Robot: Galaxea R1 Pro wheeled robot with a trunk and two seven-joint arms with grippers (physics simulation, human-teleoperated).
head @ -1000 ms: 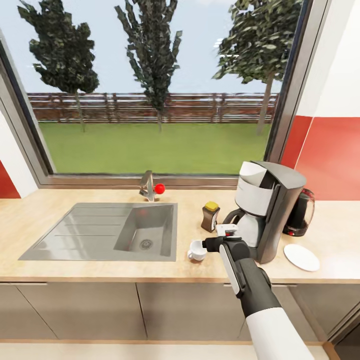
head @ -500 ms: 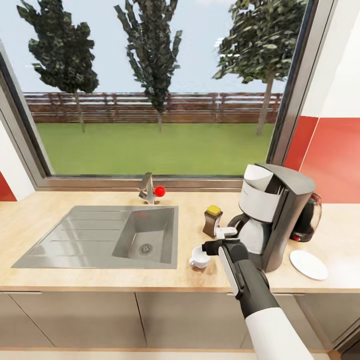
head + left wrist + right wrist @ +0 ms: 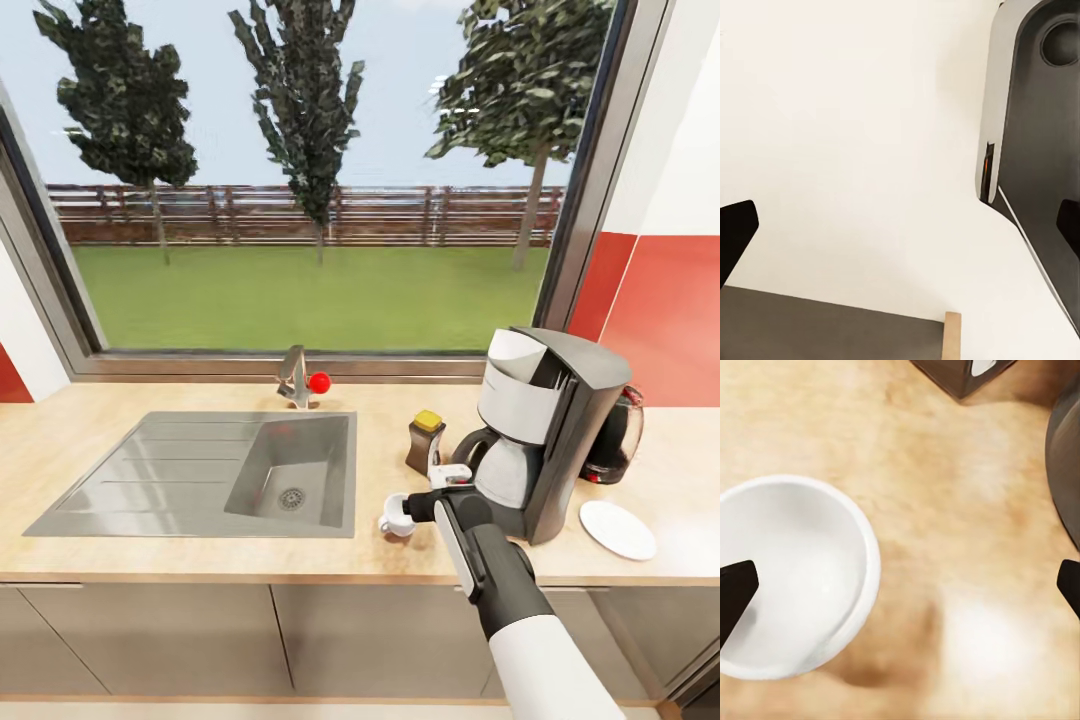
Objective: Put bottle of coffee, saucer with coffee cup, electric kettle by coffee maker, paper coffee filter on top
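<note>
The coffee cup (image 3: 394,513) sits on the table (image 3: 150,560), just left of the coffee maker (image 3: 545,430), with the bottle of coffee (image 3: 424,441) behind it. My right claw (image 3: 432,487) hangs over the cup's rim, fingers spread wide, nothing gripped. The saucer (image 3: 617,529) lies on the maker's far side, electric kettle (image 3: 612,438) behind.

The right arm (image 3: 520,610) has a glossy white rounded upper shell and a dark grey forearm with a pale strip. Its end effector (image 3: 432,480) is black with a white bracket; black fingertips (image 3: 736,596) edge the right wrist view.
</note>
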